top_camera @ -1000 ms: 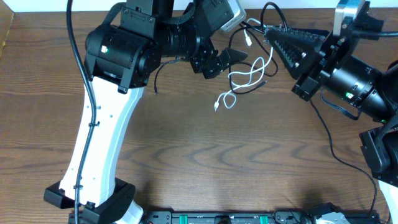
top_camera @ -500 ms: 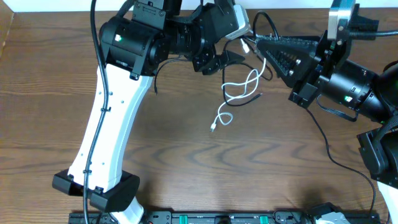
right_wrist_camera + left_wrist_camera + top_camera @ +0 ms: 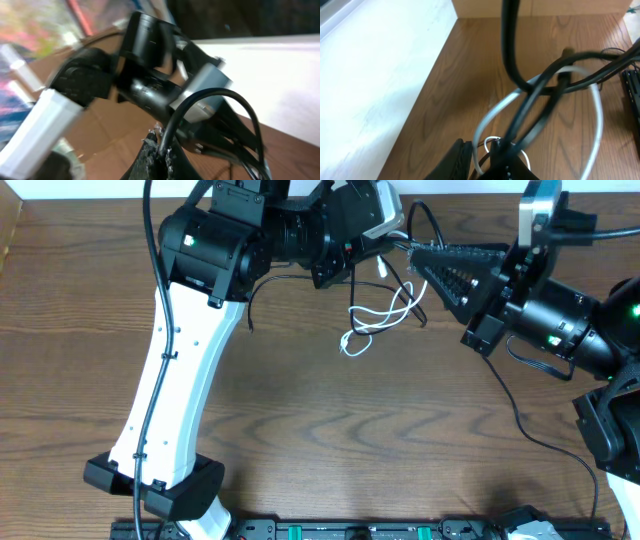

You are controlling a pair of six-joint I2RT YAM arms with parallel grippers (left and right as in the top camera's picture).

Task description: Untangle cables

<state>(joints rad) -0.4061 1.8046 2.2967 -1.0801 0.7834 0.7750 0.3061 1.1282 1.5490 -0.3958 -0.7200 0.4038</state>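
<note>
The cables hang in a tangle at the back of the table between my two grippers. In the overhead view the white cable [image 3: 378, 318] loops down to the wood, and black cables [image 3: 421, 218] arch above it. My left gripper [image 3: 367, 256] is shut on the white cable [image 3: 594, 112], with a thin dark cord beside it between the fingers [image 3: 482, 152]. A thick black cable [image 3: 511, 55] crosses just in front of that camera. My right gripper [image 3: 413, 253] points left and is shut on a black cable [image 3: 220, 95] at its fingertips [image 3: 161, 146].
The left arm's white link and base [image 3: 150, 480] stand on the table's left half. The right arm's body [image 3: 565, 330] fills the right side. A black bar [image 3: 360, 530] runs along the front edge. A pale wall [image 3: 365, 90] borders the table's far side.
My left jaws have closed from wide open onto the white cable. The white cable's loose end has risen and drawn back toward the grippers. The right gripper has stayed shut, shifting slightly left.
</note>
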